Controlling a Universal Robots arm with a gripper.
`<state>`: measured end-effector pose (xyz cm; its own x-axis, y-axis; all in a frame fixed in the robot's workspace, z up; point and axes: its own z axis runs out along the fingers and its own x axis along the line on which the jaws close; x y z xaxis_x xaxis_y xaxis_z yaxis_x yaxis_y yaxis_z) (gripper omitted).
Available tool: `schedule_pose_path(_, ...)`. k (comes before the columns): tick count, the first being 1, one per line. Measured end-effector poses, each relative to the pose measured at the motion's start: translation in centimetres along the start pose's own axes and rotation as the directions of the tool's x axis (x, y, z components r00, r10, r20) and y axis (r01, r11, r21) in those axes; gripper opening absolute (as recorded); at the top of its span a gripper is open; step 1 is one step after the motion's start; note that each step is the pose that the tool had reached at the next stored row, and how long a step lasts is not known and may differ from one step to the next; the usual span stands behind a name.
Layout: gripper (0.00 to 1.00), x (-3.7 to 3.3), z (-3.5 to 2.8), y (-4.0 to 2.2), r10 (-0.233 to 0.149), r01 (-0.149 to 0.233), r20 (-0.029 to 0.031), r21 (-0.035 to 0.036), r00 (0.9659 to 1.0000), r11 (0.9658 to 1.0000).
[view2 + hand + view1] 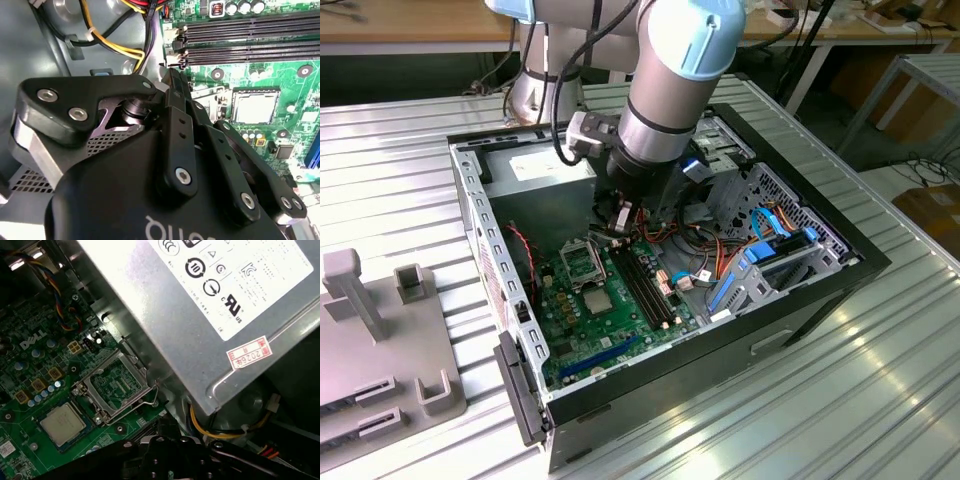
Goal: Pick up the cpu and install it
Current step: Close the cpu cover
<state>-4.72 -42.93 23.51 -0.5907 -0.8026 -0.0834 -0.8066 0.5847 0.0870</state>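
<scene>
Your tool (620, 215) hangs inside the open computer case (500, 300), low over the green motherboard (620, 330) near the edge that meets the power supply (200, 305). It is fully shut, and nothing shows in its grip. The cpu (62, 424) lies flat on the board just beside the open metal socket frame (117, 385), on the side away from the power supply, and it is apart from the tool.

The main risk is a poor grasp. The chip is thin, flat and far smaller than the tool, so an off-centre descent would likely clip one edge and tilt it, or skid it across the board. Too deep a descent would press the tool into the board itself.

Crowding is the second worry. The raised socket frame and its wire lever (137, 407) sit right next to the chip, and the yellow and black cables (120, 47) run close by, so the tool could catch either one.

In seating, the danger is misalignment — a rotated or tilted chip forced down could damage the contacts.
</scene>
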Motion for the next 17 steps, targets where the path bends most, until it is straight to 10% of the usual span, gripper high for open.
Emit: schedule_pose_path(17, 0.11, 0.01, 0.33, -0.02, -0.011, 0.011, -0.0006, -0.0010, 0.9999, 0.9999)
